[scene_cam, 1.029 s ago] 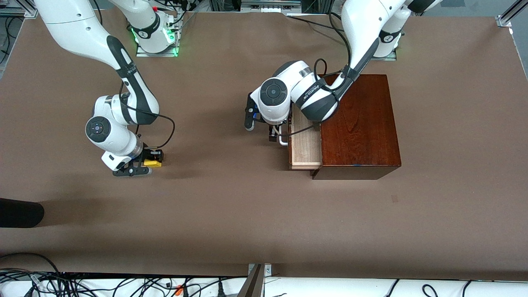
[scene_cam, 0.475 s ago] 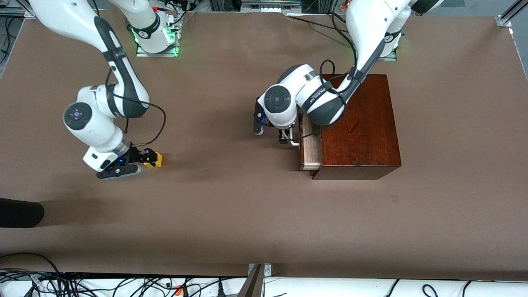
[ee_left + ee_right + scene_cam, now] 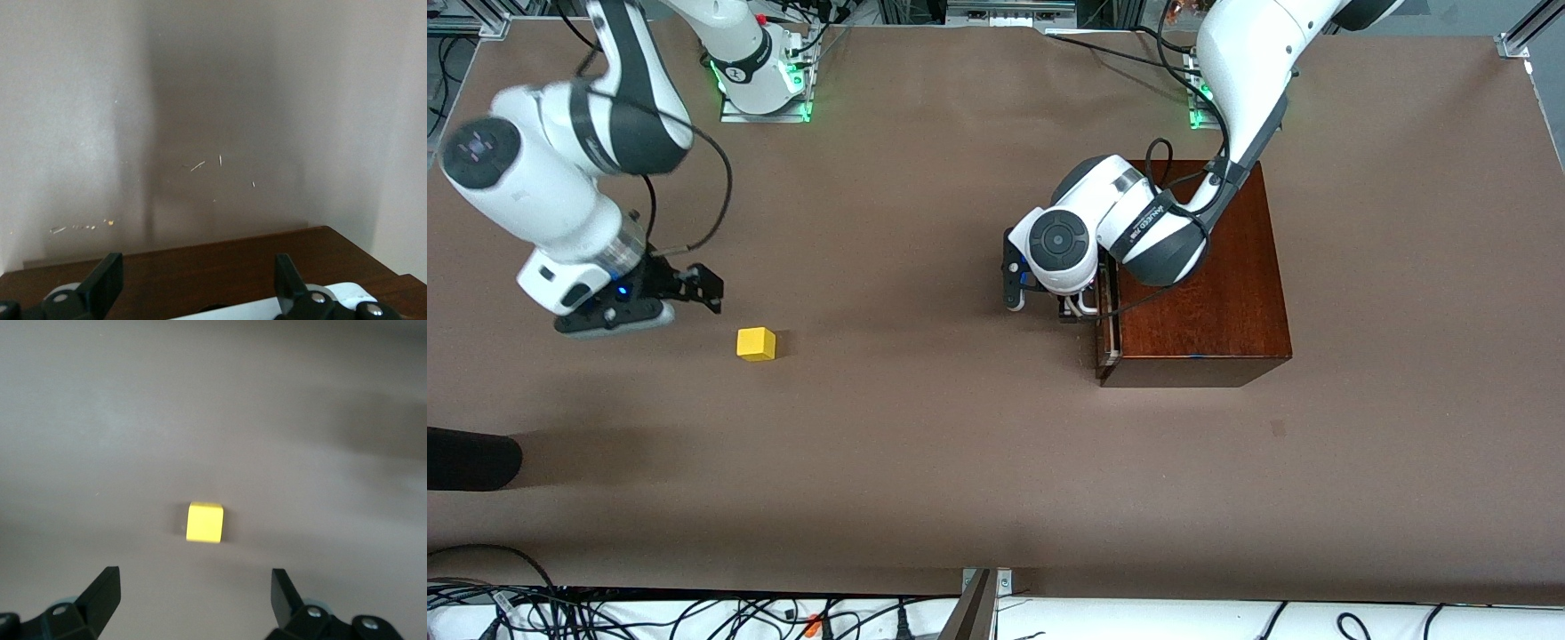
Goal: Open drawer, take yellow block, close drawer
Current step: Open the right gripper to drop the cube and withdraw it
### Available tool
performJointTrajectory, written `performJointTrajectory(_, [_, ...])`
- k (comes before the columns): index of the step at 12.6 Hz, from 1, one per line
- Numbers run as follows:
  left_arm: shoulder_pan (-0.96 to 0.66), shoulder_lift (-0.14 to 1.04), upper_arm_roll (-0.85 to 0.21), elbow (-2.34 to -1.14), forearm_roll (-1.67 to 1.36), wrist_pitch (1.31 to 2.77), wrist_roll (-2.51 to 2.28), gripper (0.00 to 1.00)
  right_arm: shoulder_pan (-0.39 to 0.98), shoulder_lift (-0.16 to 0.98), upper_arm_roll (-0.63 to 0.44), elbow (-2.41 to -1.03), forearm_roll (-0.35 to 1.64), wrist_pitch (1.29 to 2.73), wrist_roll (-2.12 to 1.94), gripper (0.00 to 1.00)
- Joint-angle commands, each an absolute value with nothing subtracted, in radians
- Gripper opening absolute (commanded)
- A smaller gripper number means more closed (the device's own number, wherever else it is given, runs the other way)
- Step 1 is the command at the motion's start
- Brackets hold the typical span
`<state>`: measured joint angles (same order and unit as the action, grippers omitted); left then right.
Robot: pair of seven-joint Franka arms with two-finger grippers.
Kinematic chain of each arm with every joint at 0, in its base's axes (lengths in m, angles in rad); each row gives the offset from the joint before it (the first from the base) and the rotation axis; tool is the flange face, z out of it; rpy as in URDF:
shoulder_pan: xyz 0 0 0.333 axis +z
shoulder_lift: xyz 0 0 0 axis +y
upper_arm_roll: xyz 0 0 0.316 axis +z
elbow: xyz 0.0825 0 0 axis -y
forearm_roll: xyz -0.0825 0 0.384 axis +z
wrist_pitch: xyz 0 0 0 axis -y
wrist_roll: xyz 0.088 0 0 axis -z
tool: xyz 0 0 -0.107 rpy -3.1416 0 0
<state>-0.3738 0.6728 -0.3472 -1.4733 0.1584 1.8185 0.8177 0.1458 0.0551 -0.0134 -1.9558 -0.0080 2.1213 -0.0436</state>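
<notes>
The yellow block (image 3: pixel 756 343) sits alone on the brown table toward the right arm's end; it also shows in the right wrist view (image 3: pixel 205 523). My right gripper (image 3: pixel 704 286) hangs open and empty above the table beside the block, also seen from its wrist (image 3: pixel 193 597). The dark reddish-brown box (image 3: pixel 1200 284) has its drawer (image 3: pixel 1108 342) pushed almost fully in, with only a thin pale strip showing. My left gripper (image 3: pixel 1074 311) is open at the drawer's front by the white handle (image 3: pixel 1086 303). In the left wrist view (image 3: pixel 197 287) the fingers stand wide apart over dark wood (image 3: pixel 200 263) and the handle (image 3: pixel 267 310).
A black object (image 3: pixel 471 458) juts in at the table edge at the right arm's end. Cables (image 3: pixel 694 613) lie along the edge nearest the front camera. A small dark mark (image 3: pixel 1279 428) is on the table nearer to the front camera than the box.
My right gripper let go of the yellow block, rose and drew back from it. My left gripper pushed the drawer from well open to almost shut.
</notes>
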Motion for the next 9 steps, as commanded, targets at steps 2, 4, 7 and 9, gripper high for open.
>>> performJointTrajectory(2, [-0.364,0.644,-0.345,-1.473,0.189,1.786,0.844,1.00,0.133,-0.044,0.003,-1.874,-0.018,1.891,-0.012,1.00])
performJointTrajectory(4, [-0.361,0.644,-0.344,-1.473,0.189,1.779,0.844,1.00,0.133,-0.038,0.002,-1.790,-0.018,1.801,-0.014,1.00])
performJointTrajectory(7, [-0.337,0.643,-0.348,-1.473,0.189,1.769,0.844,1.00,0.132,-0.034,-0.002,-1.714,-0.021,1.734,-0.024,1.00])
performJointTrajectory(9, [-0.337,0.643,-0.353,-1.470,0.184,1.769,0.842,1.00,0.132,-0.020,-0.006,-1.680,-0.018,1.706,-0.023,1.00])
